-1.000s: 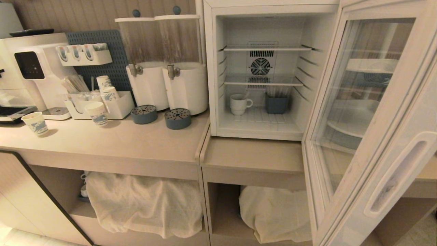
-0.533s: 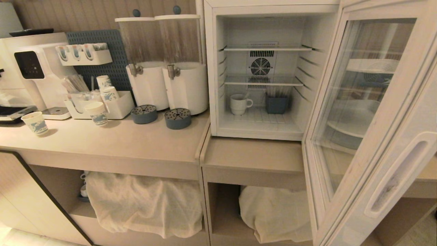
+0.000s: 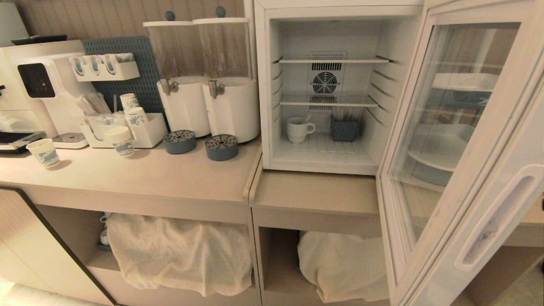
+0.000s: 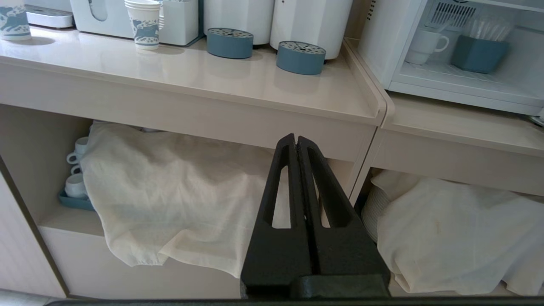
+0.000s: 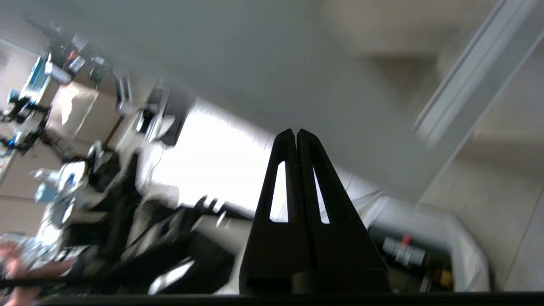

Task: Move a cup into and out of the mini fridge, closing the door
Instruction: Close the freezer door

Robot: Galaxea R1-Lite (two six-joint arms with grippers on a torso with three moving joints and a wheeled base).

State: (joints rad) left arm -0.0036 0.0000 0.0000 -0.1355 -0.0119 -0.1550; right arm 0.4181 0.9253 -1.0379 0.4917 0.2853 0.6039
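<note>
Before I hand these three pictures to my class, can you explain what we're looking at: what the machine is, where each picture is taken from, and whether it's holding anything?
The machine is a wheeled robot with two arms, each ending in a gripper. The wide picture comes from a camera on its head; neither arm shows there. It looks at a counter bearing paper cups and two drink dispensers, beside a mini fridge whose glass door stands open. Inside, on the fridge floor, sit a white cup and a blue holder. The other two pictures come from cameras on the wrists. The left gripper, shut and empty, hangs below the counter edge. The right gripper, also shut and empty, points at a blurred room; what lies ahead of it is unclear.
</note>
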